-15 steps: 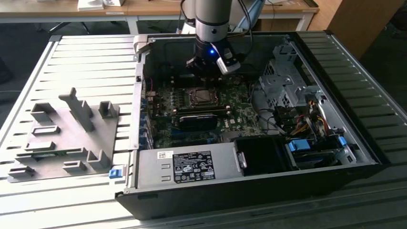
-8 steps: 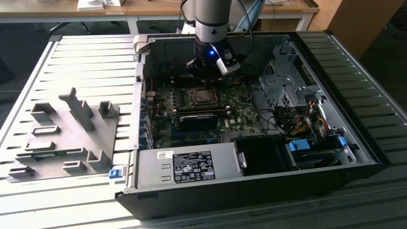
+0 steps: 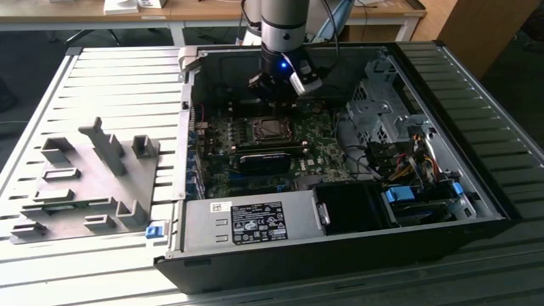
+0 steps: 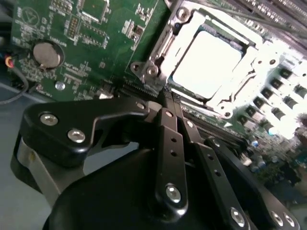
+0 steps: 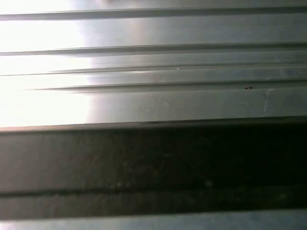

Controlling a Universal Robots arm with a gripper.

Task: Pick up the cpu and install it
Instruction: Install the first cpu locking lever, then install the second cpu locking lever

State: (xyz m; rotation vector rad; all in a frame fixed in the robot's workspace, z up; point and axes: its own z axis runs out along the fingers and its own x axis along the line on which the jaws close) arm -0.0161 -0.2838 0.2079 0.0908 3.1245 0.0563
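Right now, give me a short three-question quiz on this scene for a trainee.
1. True or false: the cpu sits in the socket.
2. Fill in: the gripper hangs inside the computer ___.
3. What colour is the light on the arm?
Key: 1 true. 2 case. 3 blue.

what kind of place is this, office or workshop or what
Most likely a robotics lab or test bench for computer assembly. An open computer case lies on a slatted metal table, the gripper hangs over its motherboard, and a grey parts fixture sits beside it.
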